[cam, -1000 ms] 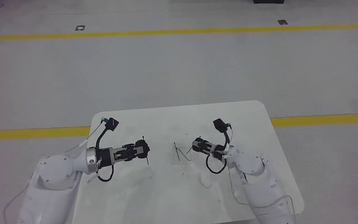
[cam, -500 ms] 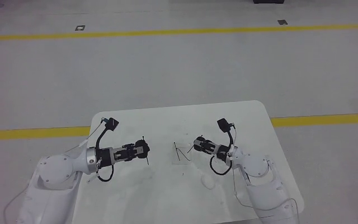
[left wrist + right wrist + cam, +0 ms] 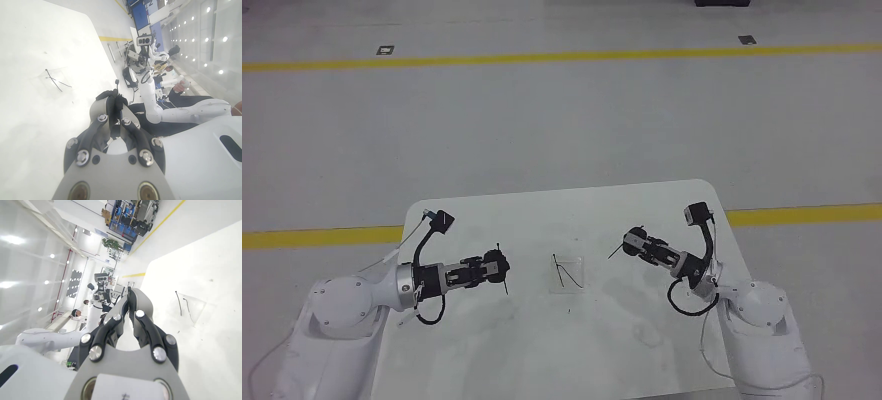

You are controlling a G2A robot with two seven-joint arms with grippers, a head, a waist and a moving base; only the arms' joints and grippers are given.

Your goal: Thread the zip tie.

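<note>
A clear plastic sheet (image 3: 569, 272) lies mid-table with two thin black zip ties (image 3: 560, 270) crossed on it. In the left wrist view these zip ties (image 3: 55, 81) lie beyond the fingers, and in the right wrist view the zip ties (image 3: 180, 305) sit off to one side. My left gripper (image 3: 502, 268) hovers left of the sheet, shut on an upright black zip tie (image 3: 505, 288) whose head (image 3: 116, 81) pokes past the fingertips (image 3: 111, 93). My right gripper (image 3: 628, 242) is right of the sheet, shut on another thin tie (image 3: 615, 252) that points toward the sheet.
The white table (image 3: 662, 205) has rounded corners, with its far edge behind both grippers. Bare tabletop lies between each gripper and the sheet. A few tiny dark specks (image 3: 211, 280) dot the surface near the sheet.
My right gripper has pulled away from the sheet's edge, moving right and slightly toward the table's far side with a thin tie in it. The left arm has stayed still.
</note>
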